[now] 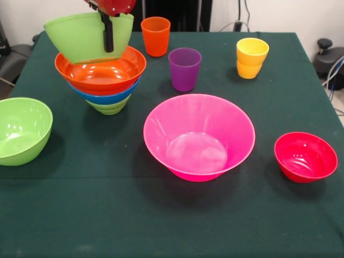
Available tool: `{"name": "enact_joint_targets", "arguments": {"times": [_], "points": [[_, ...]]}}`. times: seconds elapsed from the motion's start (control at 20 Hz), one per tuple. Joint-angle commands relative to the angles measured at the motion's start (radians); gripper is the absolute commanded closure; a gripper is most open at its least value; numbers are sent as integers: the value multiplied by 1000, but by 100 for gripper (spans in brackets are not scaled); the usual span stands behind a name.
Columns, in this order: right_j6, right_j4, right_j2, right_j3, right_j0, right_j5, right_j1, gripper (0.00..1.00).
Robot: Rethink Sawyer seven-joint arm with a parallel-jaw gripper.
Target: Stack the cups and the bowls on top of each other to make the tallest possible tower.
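Note:
My gripper comes down at the top left and is shut on the rim of a lime green bowl, holding it tilted just above the tower. The tower is an orange bowl nested in a blue bowl on a lime green bowl. Another lime green bowl sits at the left edge. The large pink bowl is in the middle, the small red bowl at the right. The orange cup, purple cup and yellow cup stand apart at the back.
The dark green tablecloth covers the table. Black equipment and cables show beyond the right edge.

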Motion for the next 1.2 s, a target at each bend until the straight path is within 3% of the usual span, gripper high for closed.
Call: {"name": "enact_joint_targets", "arguments": {"times": [0.05,0.75,1.2], "points": [[2,-68,14,78,21,-43,36,100],[-3,-69,-3,135,24,-44,-12,100],[-24,-76,12,171,-16,-90,-13,100]]}}
